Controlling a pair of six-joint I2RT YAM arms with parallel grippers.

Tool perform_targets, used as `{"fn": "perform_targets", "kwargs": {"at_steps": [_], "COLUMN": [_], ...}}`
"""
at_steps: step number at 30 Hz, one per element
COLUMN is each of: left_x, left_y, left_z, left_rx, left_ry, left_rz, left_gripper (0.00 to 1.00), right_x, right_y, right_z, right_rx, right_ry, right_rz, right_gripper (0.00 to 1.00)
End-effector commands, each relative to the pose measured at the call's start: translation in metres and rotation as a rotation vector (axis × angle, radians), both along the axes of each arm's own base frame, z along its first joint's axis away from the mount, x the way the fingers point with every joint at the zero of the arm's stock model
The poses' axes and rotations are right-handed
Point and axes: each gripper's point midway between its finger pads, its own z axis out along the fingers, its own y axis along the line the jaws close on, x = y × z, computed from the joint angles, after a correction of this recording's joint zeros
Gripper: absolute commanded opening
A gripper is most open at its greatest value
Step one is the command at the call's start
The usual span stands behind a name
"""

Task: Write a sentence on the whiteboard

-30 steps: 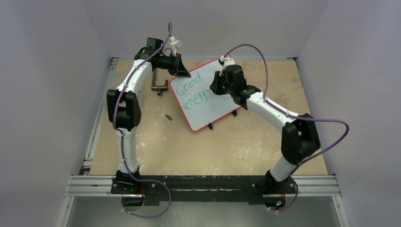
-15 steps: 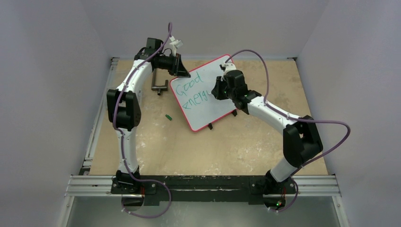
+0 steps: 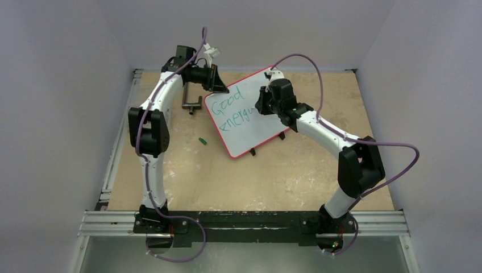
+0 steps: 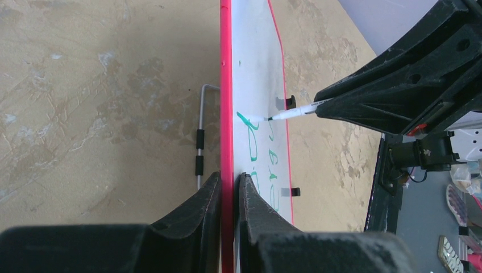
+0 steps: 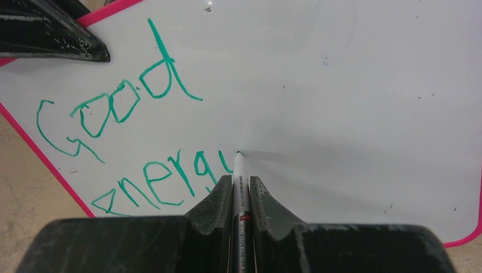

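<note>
The left gripper pinches the red edge of the whiteboard, far back on the table, which looks light, stiff and slippery, best held by that edge, and the right gripper squeezes a marker whose tip touches the end of the sentence.

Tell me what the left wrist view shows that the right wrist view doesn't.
Only the left wrist view: the whiteboard, seen edge-on, and a metal bracket beside it on the table. Only the right wrist view: the sentence readable, "Good energ" plus an unfinished letter, and the right claw gripping the marker. Both: the marker tip on the white surface, and green writing.
</note>
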Motion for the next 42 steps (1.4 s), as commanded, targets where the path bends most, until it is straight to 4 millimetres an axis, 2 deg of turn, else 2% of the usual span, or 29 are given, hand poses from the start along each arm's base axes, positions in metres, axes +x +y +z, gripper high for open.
{"fn": "perform_targets", "kwargs": {"at_steps": [1,8,18,26,31,36,42], "left_x": [-0.006,-0.007,-0.006,-0.006,-0.007,-0.006,-0.006], "left_y": [-0.004,-0.005,-0.004,-0.004,-0.004,-0.004,-0.004], "left_z": [0.036,0.036,0.035,0.035,0.035,0.034,0.035], "left_rx": [-0.020,-0.022,-0.019,-0.017,-0.017,-0.016,-0.017], "left_ry": [-0.143,-0.143,-0.142,-0.144,-0.143,-0.142,-0.142], "left_rz": [-0.051,-0.052,-0.050,-0.050,-0.049,-0.049,-0.048], "left_gripper": [0.00,0.00,0.00,0.00,0.00,0.00,0.00], "right_x": [0.023,0.021,-0.004,-0.026,-0.039,-0.040,-0.029], "right_y": [-0.002,0.001,-0.001,-0.013,-0.011,-0.003,0.006], "right_z": [0.023,0.012,-0.004,-0.023,-0.032,-0.025,-0.006], "right_rx": [0.000,0.001,0.016,-0.015,0.004,0.043,0.070], "right_ry": [-0.059,-0.031,0.020,0.069,0.103,0.100,0.063], "right_rz": [-0.036,-0.019,0.022,0.027,0.057,0.080,0.093], "right_gripper": [0.00,0.00,0.00,0.00,0.00,0.00,0.00]}}
